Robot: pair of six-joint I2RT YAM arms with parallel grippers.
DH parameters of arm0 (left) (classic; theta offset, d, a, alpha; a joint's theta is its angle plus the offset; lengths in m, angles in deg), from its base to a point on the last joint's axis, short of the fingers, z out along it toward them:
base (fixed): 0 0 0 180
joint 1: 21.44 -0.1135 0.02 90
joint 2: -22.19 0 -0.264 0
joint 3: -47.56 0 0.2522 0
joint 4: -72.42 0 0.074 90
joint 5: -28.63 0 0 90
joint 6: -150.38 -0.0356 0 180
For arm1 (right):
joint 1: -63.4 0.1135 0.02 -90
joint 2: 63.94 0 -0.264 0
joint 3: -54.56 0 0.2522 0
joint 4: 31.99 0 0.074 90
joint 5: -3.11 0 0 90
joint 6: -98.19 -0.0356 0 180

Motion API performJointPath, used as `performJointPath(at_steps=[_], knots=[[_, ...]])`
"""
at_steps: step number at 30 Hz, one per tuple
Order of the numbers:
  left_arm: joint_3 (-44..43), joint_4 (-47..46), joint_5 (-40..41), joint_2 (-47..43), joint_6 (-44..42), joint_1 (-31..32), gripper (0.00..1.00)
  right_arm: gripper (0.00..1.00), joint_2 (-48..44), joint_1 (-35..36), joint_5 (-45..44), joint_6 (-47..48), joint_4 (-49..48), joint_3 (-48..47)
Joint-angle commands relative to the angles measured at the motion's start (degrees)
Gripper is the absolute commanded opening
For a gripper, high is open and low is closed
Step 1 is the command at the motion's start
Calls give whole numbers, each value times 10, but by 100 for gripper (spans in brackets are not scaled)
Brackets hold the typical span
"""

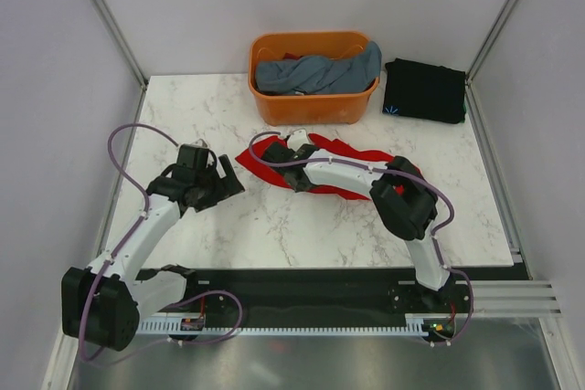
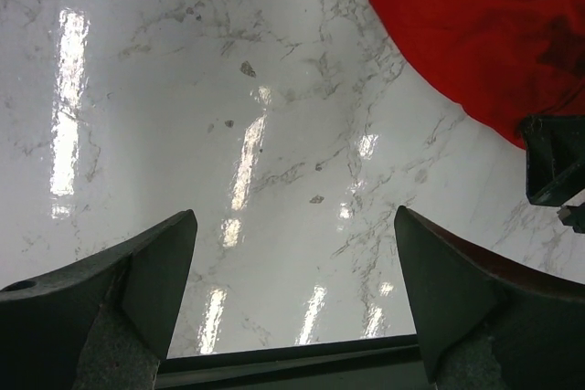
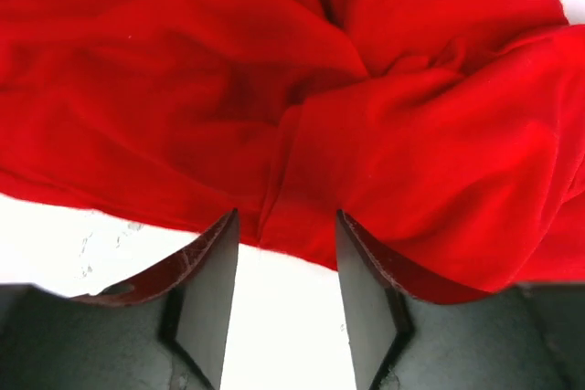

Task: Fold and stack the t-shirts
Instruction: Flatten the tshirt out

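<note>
Red t-shirt [image 1: 347,151], long axis left-right

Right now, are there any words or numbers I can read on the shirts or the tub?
No words or numbers can be read anywhere.
Small blue mark on the folded black cloth t-shirt: too small to read.
Orange plastic tub, crumpled red cloth t-shirt: no text.

Glossy, smooth white marble-patterned table [image 2: 137,89] mirrors the lights. Red shirt [image 3: 274,89] is soft, matt, creased cloth. Orange tub [image 1: 311,111] is smooth, slightly shiny plastic.
</note>
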Motion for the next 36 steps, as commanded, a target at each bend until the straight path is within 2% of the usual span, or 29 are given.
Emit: performJointPath(at_steps=[1,9,13,18,19,22,25,32,36], knots=[[6,-27,-18,-17,-18,-3,96,53,16,-3,-31,9,13,-24],[20,-27,-21,-35,-12,-4,96,47,15,-2,-24,4,1,2],[20,-26,-24,-40,-10,-4,96,33,10,-2,-28,3,-1,12],[20,-26,-25,-44,-9,-5,95,22,2,-2,-24,0,-6,32],[20,-26,-25,-45,-8,-5,95,14,0,-1,-22,0,-8,36],[19,-25,-25,-45,-8,-5,95,0,-15,-2,-20,-2,-14,52],[10,-22,-19,-41,-11,-6,96,0,-50,-2,-15,-3,-14,64],[-44,-17,-6,-1,-22,-16,96,0,-205,-2,-5,-12,28,91],[-72,-31,-6,47,-20,-16,96,0,-276,-2,29,-22,34,149]])
